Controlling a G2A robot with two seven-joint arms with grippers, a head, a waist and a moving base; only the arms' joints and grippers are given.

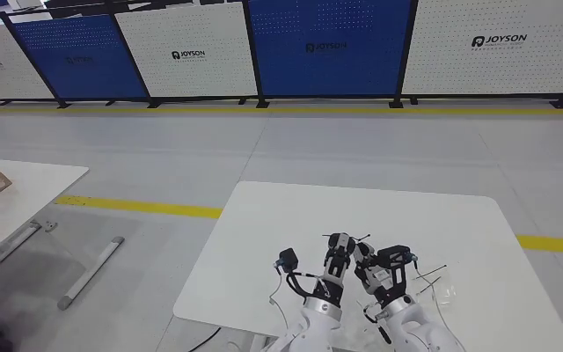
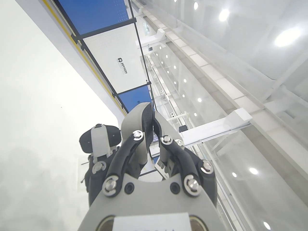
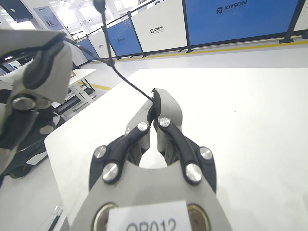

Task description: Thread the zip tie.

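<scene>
R gripper (image 3: 154, 104) was pinched fully closed on one end of black zip tie (image 3: 130, 84); L gripper (image 2: 153, 115) likewise closed on another part. Tie spanned btwn both tips, held above white table (image 3: 240, 121).
</scene>
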